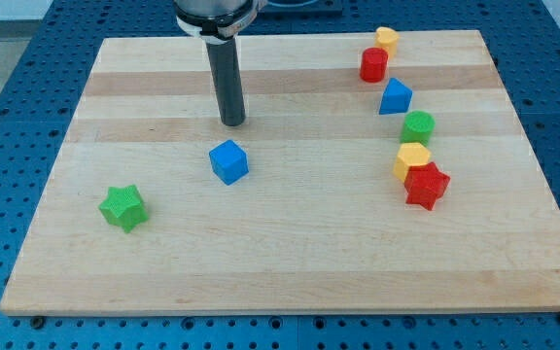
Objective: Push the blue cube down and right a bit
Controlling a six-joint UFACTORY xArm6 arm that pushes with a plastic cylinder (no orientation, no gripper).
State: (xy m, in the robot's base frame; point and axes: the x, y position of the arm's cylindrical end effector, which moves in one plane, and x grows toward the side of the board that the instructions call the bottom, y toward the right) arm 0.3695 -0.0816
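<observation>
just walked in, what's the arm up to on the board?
My tip rests on the wooden board, just above the blue cube in the view and not touching it. The job is to nudge that cube down and right a bit; no contact shows yet. A green star sits alone at the view's lower left. The other blocks are clustered along the view's right side, away from the tip.

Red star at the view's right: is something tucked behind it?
Yes. A yellow block sits just behind the red star, touching it; its lower edge is hidden by the star. A green block lies beyond that. My tip is far off.
</observation>
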